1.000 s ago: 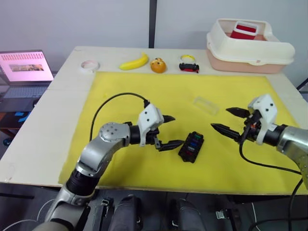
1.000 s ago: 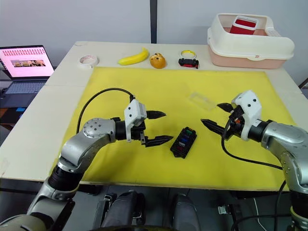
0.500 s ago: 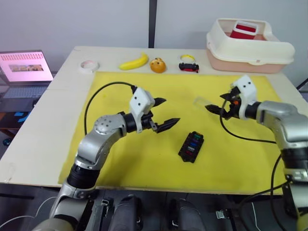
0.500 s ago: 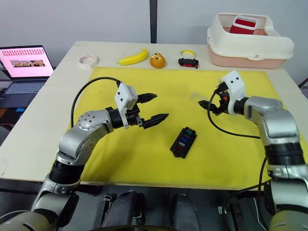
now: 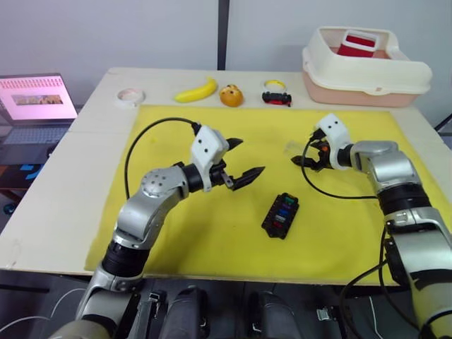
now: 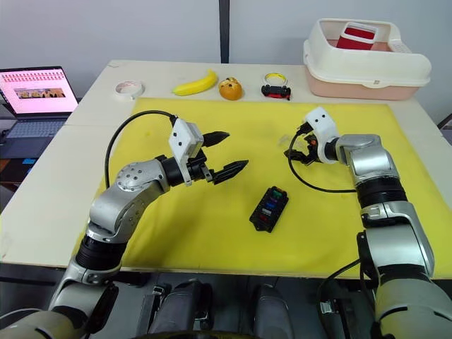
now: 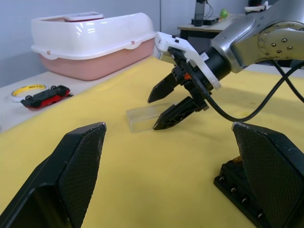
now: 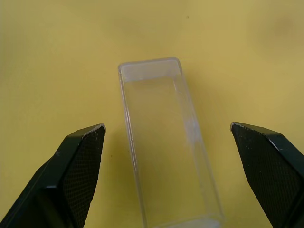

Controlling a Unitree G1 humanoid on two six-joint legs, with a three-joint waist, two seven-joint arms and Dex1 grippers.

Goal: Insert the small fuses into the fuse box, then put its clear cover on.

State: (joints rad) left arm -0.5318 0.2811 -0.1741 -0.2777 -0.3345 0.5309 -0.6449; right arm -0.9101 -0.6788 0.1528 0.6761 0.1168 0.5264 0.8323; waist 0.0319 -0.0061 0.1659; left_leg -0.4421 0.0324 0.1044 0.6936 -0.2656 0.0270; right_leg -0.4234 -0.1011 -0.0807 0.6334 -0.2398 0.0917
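Note:
The black fuse box (image 5: 280, 216) lies on the yellow mat (image 5: 212, 233), near the front middle. Small fuses (image 5: 284, 206), blue, green and red, sit in its slots. The clear cover (image 8: 166, 142) lies flat on the mat behind the box and to its right. My right gripper (image 5: 304, 150) is open and low at the cover's right end, one finger on each side, not touching it. My left gripper (image 5: 250, 156) hangs open and empty to the left of the fuse box and a little behind it. The left wrist view shows the right gripper (image 7: 153, 114) at the clear cover (image 7: 142, 117).
A cream-white bin (image 5: 364, 69) holding a red item stands at the back right. Along the back edge lie a banana (image 5: 195, 91), an orange object (image 5: 232, 95), a toy car (image 5: 277, 98) and a tape roll (image 5: 131, 95). An open laptop (image 5: 39, 99) sits at the far left.
My right gripper has moved back and left from the front right of the mat to the clear cover. My left gripper has drawn away from the fuse box, back and up.

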